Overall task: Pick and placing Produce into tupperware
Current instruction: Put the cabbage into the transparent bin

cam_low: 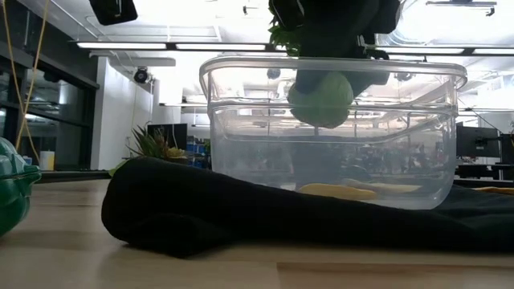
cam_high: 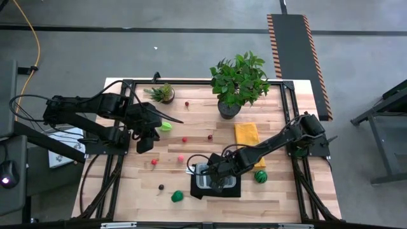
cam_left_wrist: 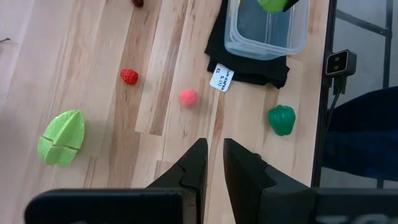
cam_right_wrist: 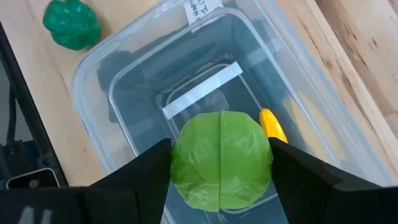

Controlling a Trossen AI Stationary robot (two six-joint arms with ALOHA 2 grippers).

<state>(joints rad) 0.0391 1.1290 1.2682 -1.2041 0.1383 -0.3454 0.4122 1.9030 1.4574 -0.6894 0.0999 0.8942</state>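
My right gripper [cam_right_wrist: 221,163] is over the clear tupperware [cam_right_wrist: 93,81], shut on a light green, round piece of produce [cam_right_wrist: 221,158]. In the low view this green piece [cam_low: 321,98] hangs just inside the tupperware's rim [cam_low: 241,68]. A yellow piece [cam_right_wrist: 272,124] lies on the tupperware's bottom. The tupperware stands on a black mat [cam_low: 177,209]. My left gripper [cam_left_wrist: 212,155] hangs shut and empty above the table's left part. Under it lie a light green cut piece [cam_left_wrist: 61,137], a red berry [cam_left_wrist: 129,76], a pink ball [cam_left_wrist: 188,98] and a dark green pepper [cam_left_wrist: 282,119]. My right gripper pinches the light green round piece between its two fingers, one on each opposite side [cam_right_wrist: 179,163]. The fingers come from above, slanting down. The piece hangs clear of the tupperware's bottom, its lower part below the rim.
A large potted plant [cam_high: 238,79] and a small one [cam_high: 162,93] stand at the table's far edge, with a yellow cloth [cam_high: 247,135] beside the right arm. Several small pieces of produce are scattered mid-table [cam_high: 184,139]. A dark and light green piece [cam_high: 261,176] lies right of the mat.
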